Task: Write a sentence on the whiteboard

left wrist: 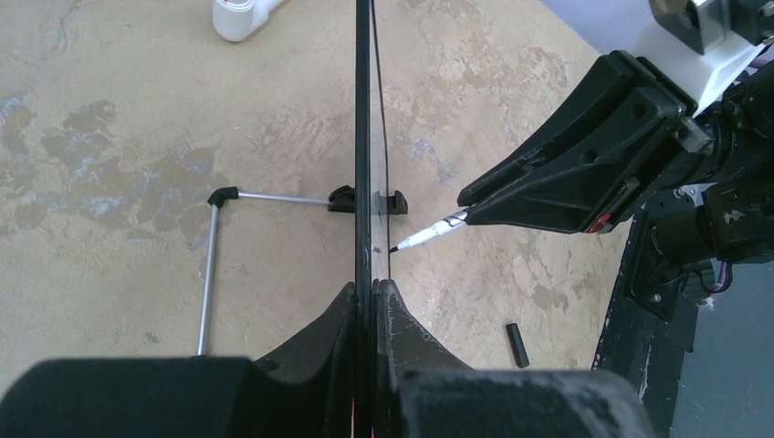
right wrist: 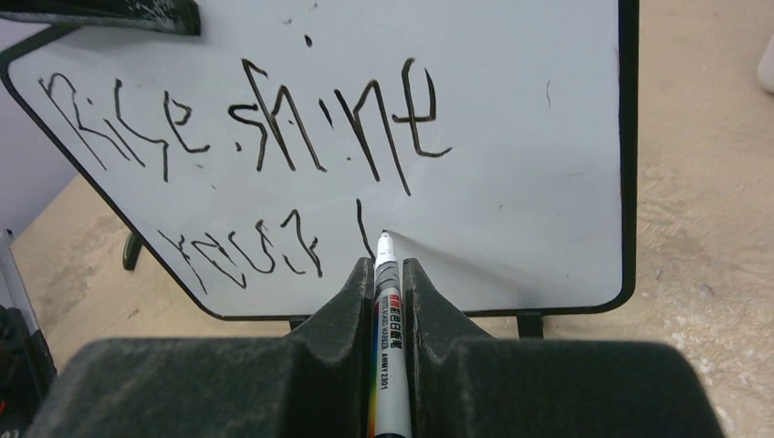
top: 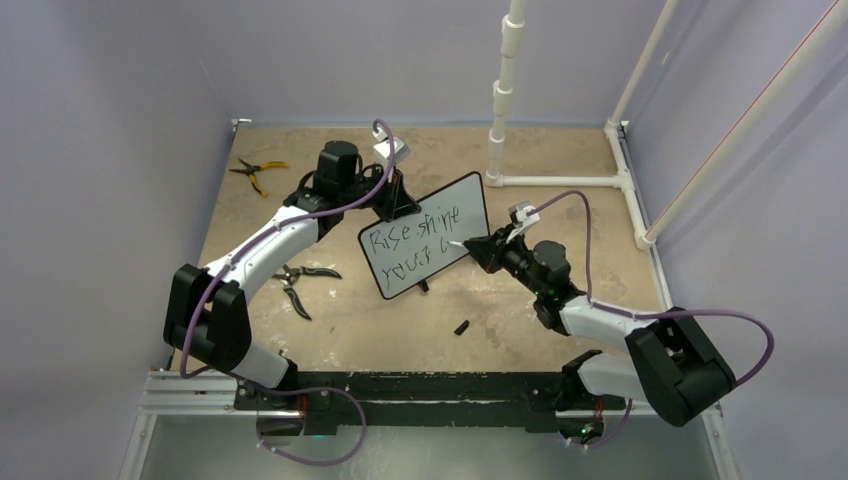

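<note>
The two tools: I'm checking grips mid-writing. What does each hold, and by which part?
Left tool clamps the whiteboard by its upper edge; right tool grips the marker by its barrel, tip exposed.

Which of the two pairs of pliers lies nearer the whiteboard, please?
The black-handled pair, just left of the whiteboard; the yellow-handled pair lies in the far left corner.

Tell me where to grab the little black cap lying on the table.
Take the cap across its middle, coming straight down from above. It lies flat on its side on the table, apart from the whiteboard, so set the jaws either side of its narrow width. Gripped endwise, it would likely slip.
</note>
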